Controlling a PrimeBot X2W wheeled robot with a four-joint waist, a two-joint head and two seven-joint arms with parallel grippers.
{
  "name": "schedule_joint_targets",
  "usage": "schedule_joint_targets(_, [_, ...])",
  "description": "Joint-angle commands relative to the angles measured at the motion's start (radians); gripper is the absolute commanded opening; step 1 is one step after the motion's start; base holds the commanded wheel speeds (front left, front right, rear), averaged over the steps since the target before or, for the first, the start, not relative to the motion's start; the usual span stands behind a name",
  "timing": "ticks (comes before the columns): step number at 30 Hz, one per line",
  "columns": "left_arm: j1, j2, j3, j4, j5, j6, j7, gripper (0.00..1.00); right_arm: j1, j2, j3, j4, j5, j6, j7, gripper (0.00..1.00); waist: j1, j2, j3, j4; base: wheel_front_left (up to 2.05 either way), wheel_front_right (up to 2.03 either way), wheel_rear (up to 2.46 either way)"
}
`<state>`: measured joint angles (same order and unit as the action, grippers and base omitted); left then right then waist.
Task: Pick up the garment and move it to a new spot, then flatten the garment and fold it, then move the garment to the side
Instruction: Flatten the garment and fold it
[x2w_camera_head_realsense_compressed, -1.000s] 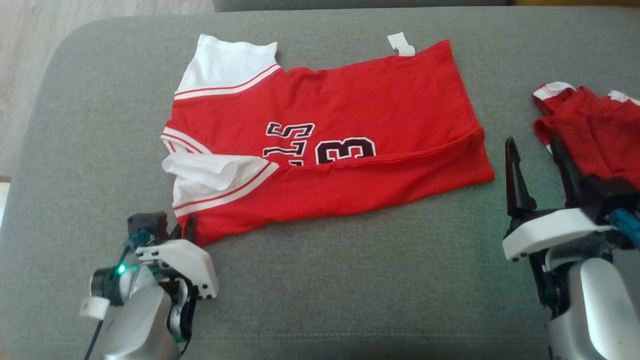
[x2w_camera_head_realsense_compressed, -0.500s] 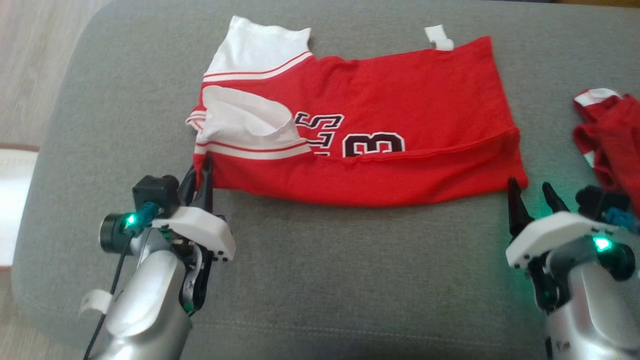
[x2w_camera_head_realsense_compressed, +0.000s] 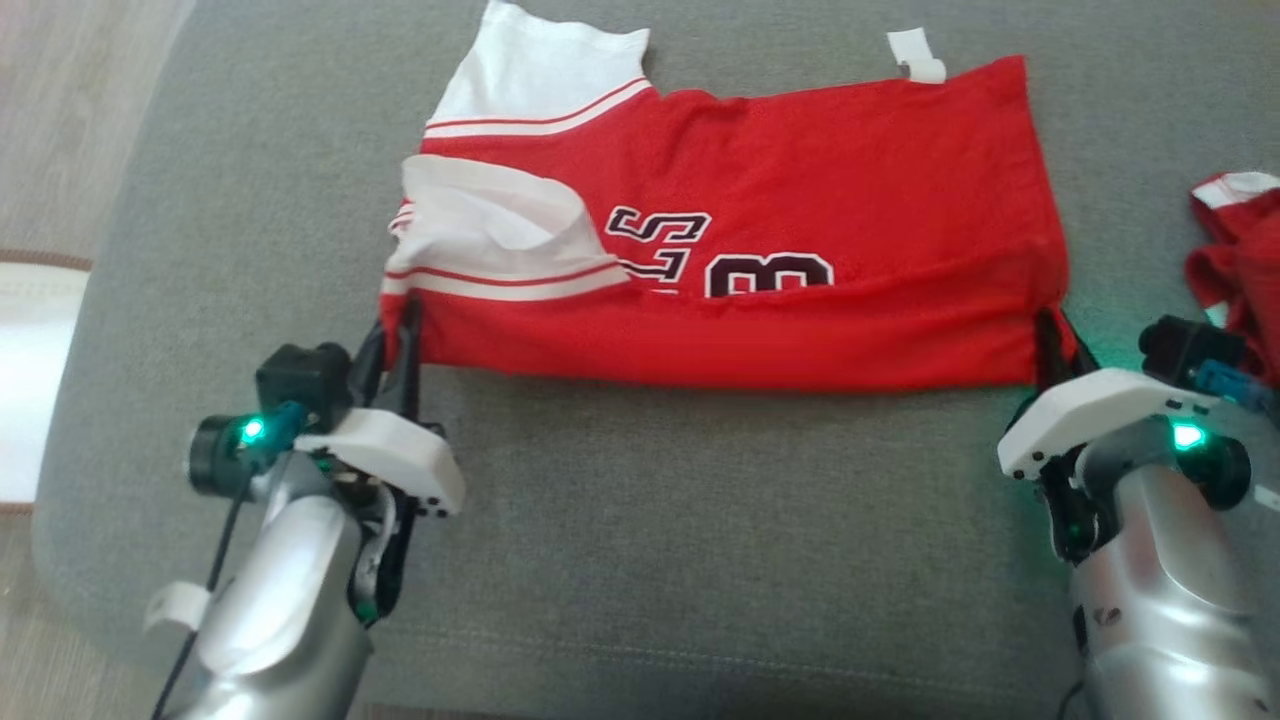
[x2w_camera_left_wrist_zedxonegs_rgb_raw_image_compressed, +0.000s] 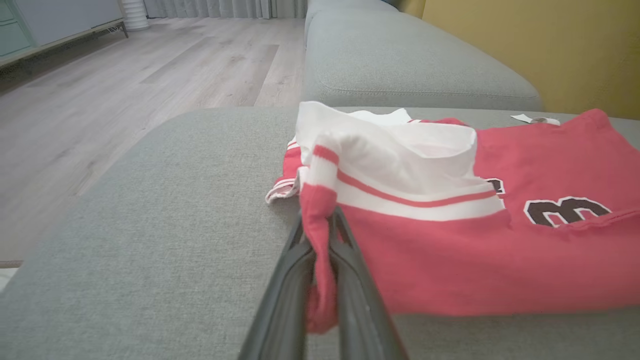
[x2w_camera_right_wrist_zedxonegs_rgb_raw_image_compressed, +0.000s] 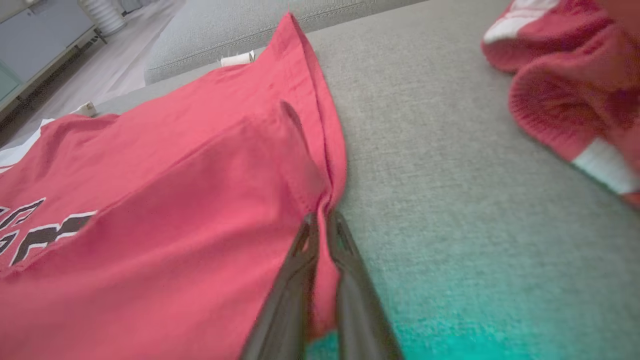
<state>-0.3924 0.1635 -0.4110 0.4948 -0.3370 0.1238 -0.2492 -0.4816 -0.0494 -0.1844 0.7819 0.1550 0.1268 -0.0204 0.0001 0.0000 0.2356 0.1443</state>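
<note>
The right tool, open a second ago, now clenches the 4 o'clock corner of the garment, while the left tool grasps its 8 o'clock corner, so folding looks ready to begin.

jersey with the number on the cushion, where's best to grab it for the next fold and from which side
Grip the jersey at the two corners of its near edge, coming in low from the robot's side: that edge lies straight and doubled on the cushion. The left gripper and right gripper are shut there now.
</note>
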Motion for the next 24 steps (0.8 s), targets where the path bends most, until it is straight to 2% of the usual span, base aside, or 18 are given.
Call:
schedule_joint_targets(1, [-0.022, 0.041, 0.045, -0.027, -0.003, 0.008, -0.012, 0.0, -0.015, -0.001, 0.011, -0.021, -0.013, 0.004, -0.02, 0.0, -0.0001, 0.0, -0.008, -0.012, 0.0, 0.0, 0.0])
schedule_joint_targets(6, [-0.009, 0.077, 0.066, -0.024, -0.004, 0.017, -0.012, 0.0, 0.019, -0.001, -0.008, -0.047, 0.002, 0.004, -0.052, 0.0, -0.0001, 0.0, -0.033, -0.047, 0.0, 0.0, 0.0])
schedule_joint_targets(13, [0.032, 0.111, 0.08, -0.034, -0.01, 0.023, -0.012, 0.0, 0.108, -0.001, 0.018, -0.137, 0.063, 0.004, -0.049, 0.0, -0.0001, 0.0, -0.075, -0.084, 0.0, 0.0, 0.0])
schedule_joint_targets(24, [0.169, 0.145, 0.051, -0.105, -0.016, 0.031, 0.041, 0.0, 0.323, -0.001, 0.057, -0.366, 0.133, 0.004, 0.076, 0.0, -0.0001, 0.0, -0.166, -0.118, 0.0, 0.0, 0.0])
